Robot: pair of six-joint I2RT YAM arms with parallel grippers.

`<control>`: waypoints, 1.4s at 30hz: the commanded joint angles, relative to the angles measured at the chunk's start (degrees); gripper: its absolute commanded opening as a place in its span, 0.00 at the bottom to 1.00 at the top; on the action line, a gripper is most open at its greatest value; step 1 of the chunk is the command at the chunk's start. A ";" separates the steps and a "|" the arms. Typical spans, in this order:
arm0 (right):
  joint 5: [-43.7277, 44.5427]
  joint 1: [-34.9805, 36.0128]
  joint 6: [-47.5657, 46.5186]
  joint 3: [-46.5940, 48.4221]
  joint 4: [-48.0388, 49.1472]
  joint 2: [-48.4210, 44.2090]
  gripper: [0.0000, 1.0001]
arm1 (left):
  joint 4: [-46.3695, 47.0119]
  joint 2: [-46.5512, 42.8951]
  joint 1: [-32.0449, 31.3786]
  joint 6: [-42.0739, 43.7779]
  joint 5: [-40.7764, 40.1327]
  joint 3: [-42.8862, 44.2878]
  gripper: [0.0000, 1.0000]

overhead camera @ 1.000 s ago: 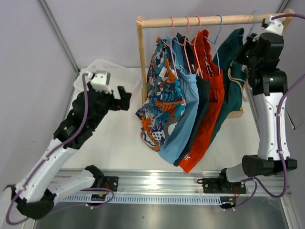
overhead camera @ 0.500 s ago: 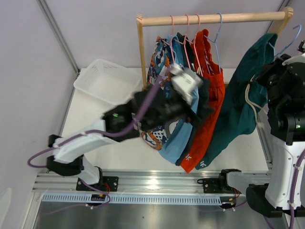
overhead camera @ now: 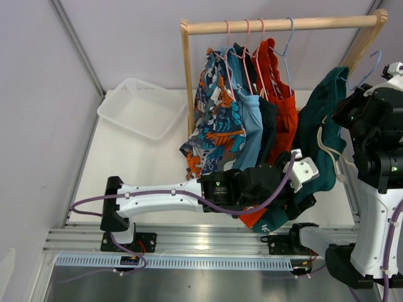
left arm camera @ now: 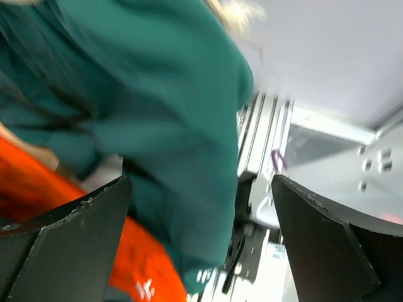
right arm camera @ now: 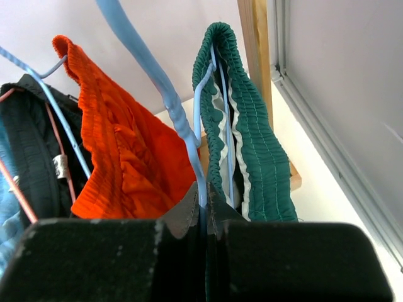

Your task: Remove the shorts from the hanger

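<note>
Our left gripper (left arm camera: 198,189) has swung from mid-rack down to the hem of the teal shorts (overhead camera: 318,132), jaws wide apart. Our right gripper (right arm camera: 203,200) pinches their blue hanger (right arm camera: 169,104), held off the rail (overhead camera: 283,26).

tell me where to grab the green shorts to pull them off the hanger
Probably the hanging leg hem of the green shorts, from below-left: it dangles free by the open left end effector, while the right end effector pinches the blue hanger.

Robotics lab cell: 2 arms (overhead camera: 164,196) (overhead camera: 371,214) bolted to aluminium rail (overhead camera: 208,238), plain grey walls (overhead camera: 126,38).
</note>
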 commanded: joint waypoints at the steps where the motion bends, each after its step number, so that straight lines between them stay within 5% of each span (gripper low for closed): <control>1: -1.79 0.07 1.88 2.90 0.58 -2.44 0.00 | 7.61 1.57 0.17 -1.43 0.85 1.02 0.99; 8: -3.73 0.07 2.94 6.66 -1.61 -1.66 0.00 | 11.92 5.88 0.26 -2.22 1.11 1.46 0.99; 10: -3.99 -0.02 3.03 8.07 -2.40 -0.87 0.00 | 12.54 6.93 0.26 -2.66 1.29 1.37 0.82; 12: -3.91 -0.02 3.38 9.40 -2.84 -0.69 0.00 | 13.59 7.46 0.26 -3.18 1.47 0.32 0.30; 14: -3.64 -0.02 3.64 9.75 -2.85 -0.42 0.00 | 13.77 7.20 0.18 -3.88 0.68 -0.30 0.00; 19: -2.41 -0.02 3.38 9.05 -2.32 0.54 0.00 | 16.76 -1.05 -1.31 -5.03 -2.31 -10.13 0.00; 25: -0.22 -0.19 1.89 10.01 -1.53 2.65 0.00 | 19.57 -14.13 -11.23 -6.17 -12.32 -28.48 0.00; 31: -0.21 -0.11 2.58 8.18 -1.35 3.18 0.00 | 18.61 -17.58 -21.96 -13.72 -20.58 -40.01 0.00; 37: -4.16 -0.11 7.06 3.95 -5.37 -0.76 0.00 | 19.66 -16.19 -22.77 -14.00 -24.27 -39.68 0.00; 42: -13.82 -0.11 12.59 0.70 -13.46 -6.57 0.00 | 12.47 -6.80 -14.26 -9.60 -25.43 -23.83 0.00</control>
